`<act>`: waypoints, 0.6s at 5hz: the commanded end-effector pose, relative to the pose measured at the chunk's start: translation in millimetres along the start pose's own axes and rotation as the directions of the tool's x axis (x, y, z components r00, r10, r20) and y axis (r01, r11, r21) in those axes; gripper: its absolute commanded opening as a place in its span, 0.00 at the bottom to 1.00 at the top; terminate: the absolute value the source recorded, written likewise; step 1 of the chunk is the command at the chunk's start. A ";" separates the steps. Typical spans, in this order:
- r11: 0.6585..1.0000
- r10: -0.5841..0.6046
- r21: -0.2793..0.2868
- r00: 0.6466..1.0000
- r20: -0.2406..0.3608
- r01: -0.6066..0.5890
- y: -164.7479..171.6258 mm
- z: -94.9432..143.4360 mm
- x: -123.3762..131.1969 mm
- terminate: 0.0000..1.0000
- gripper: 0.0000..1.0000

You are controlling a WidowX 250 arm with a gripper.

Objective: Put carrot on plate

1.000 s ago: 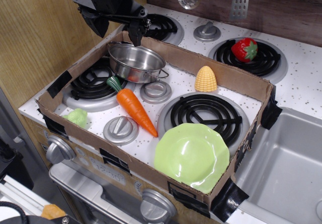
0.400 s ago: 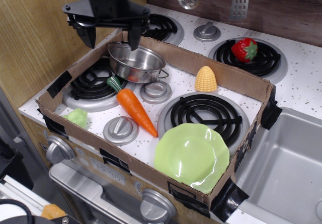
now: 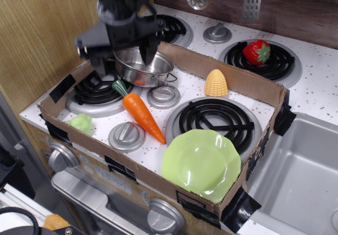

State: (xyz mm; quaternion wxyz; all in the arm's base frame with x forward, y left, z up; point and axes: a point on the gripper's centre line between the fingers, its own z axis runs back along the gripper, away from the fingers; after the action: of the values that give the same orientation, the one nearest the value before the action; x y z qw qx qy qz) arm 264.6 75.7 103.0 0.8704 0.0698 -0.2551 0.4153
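The orange carrot (image 3: 141,115) lies on the toy stove inside the cardboard frame, green stem end toward the back left, tip toward the front. The light green scalloped plate (image 3: 202,163) sits at the front right, next to the carrot's tip but apart from it. My gripper (image 3: 122,60) is black, open and empty. It hangs above the steel pot (image 3: 142,66) and the front left burner, up and behind the carrot's stem end. One finger (image 3: 98,65) is left of the pot, the other over it.
A cardboard wall (image 3: 232,79) rings the front stove area. Inside it are a yellow corn piece (image 3: 216,83), a small green lettuce piece (image 3: 81,122), burners and knobs. A strawberry (image 3: 256,52) lies on the back right burner. A sink (image 3: 301,177) is at the right.
My gripper has come forward, from above the frame's back left corner to just over the pot, nearer the carrot. Its fingers are still spread wide. No object has moved.
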 end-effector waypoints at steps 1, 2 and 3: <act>0.990 0.112 -0.095 0.993 0.038 -0.107 -2.6 -17.7 -19.1 0.00 1.00; 0.988 0.105 -0.120 0.994 0.040 -0.099 0.5 -35.1 -22.5 0.00 1.00; 0.991 0.090 -0.106 0.996 0.019 -0.087 -0.9 -51.7 -20.9 0.00 1.00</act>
State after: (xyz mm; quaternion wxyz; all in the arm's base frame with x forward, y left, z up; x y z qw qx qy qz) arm 265.3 79.5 38.2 0.8545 0.0202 -0.2728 0.4416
